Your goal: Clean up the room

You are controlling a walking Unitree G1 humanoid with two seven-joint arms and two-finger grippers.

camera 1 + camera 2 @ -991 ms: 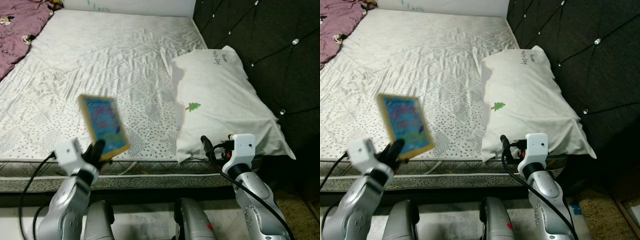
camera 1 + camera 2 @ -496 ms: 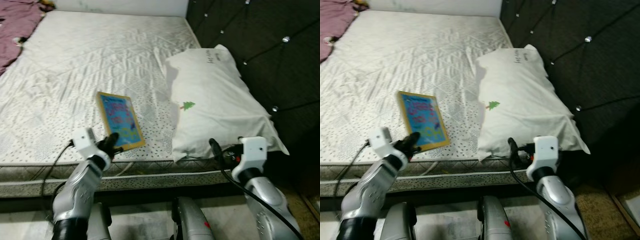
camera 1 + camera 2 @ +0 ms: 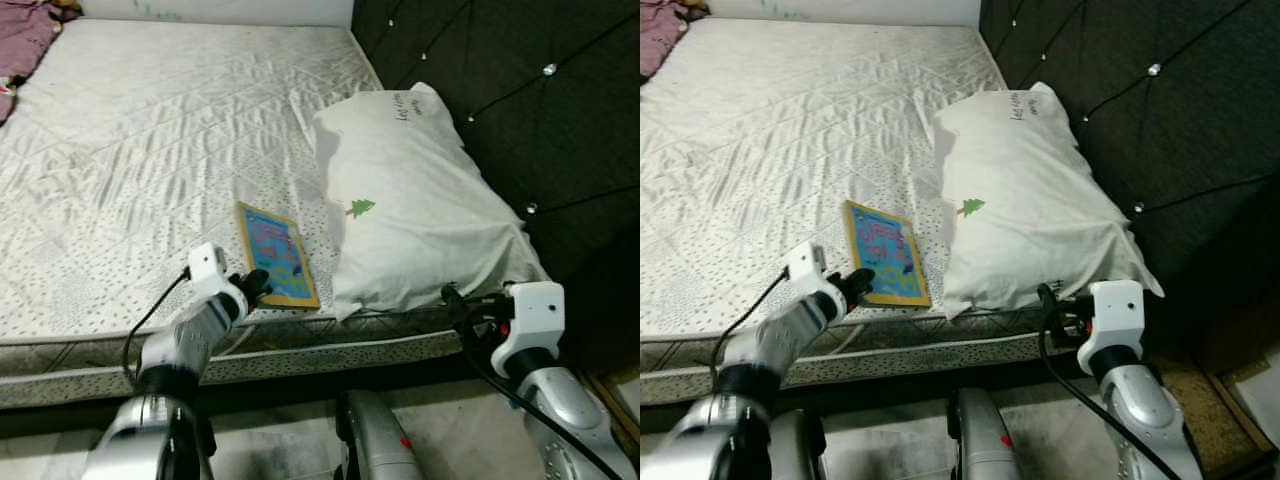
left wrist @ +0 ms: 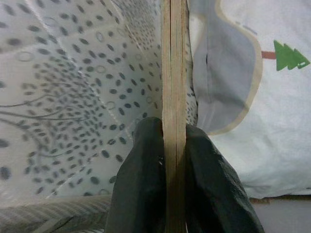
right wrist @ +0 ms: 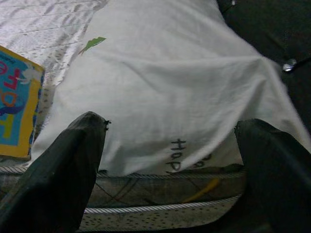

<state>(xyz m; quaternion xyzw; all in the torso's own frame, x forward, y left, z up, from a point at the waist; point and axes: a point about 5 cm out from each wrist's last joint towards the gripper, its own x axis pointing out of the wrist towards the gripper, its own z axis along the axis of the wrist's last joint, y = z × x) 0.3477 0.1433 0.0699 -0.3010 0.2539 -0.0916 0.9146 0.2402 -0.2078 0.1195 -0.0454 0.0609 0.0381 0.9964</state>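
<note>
Now the book (image 3: 276, 256) is still held tilted over the mattress (image 3: 150, 150) near its front edge, just beside the left side of the pillow (image 3: 420, 210); 1 second ago it was held up in the air, tilted, above the bed's edge, and half a second ago it was coming down onto the sheet. That suggests the placing step is nearly finished, with the book still to be laid down and released.

Nearest, the left gripper (image 3: 250, 287) reaches forward over the bed's front edge, its silver forearm stretched low and angled toward the right. The left wrist view shows its 2 black fingers (image 4: 141, 184) pressed against either face of the book's near edge, so the jaws are clamped on it and have not let go.

To the right, the right gripper (image 5: 170, 160) hangs in front of the bed's near edge, below the pillow's near end, its arm bent and idle. Its 2 fingers stand wide apart with nothing between them.

Farther off, the pillow rests against the dark tufted headboard (image 3: 520, 90) on the right, and a purple blanket (image 3: 25, 45) shows at the far left corner of the mattress.
</note>
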